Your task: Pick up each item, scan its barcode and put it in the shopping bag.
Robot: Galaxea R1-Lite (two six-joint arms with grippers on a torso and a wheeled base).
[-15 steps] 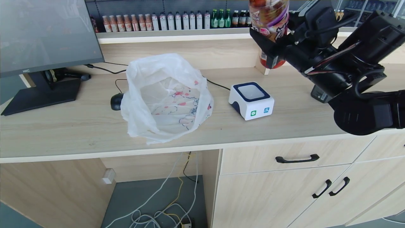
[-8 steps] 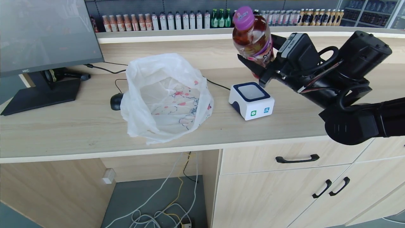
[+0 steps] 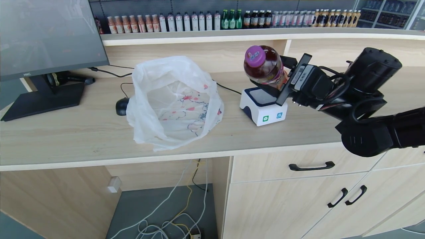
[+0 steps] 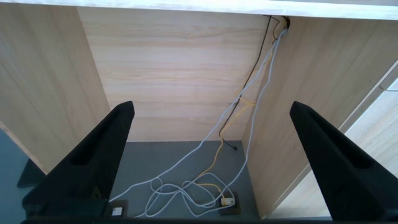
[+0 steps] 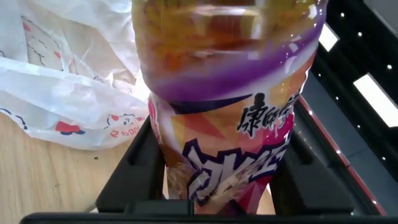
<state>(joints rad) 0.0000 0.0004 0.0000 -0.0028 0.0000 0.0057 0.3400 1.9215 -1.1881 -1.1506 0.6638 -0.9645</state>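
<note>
Bottle (image 3: 264,66) w/ purple cap: I'm clamping it in my right gripper (image 3: 273,83), fingers pressing both sides of its labelled body. It's hanging tilted just above the scanner (image 3: 264,107), cap end leaning up toward the bag side; can't tell if it's touching the scanner top. Shopping bag (image 3: 174,103) is sitting open on the counter (image 3: 66,132), near the scanner, on my left of it. My left gripper (image 4: 208,163) is hanging below counter level, fingers spread wide, nothing between them, facing cables (image 4: 205,186) on the floor.
</note>
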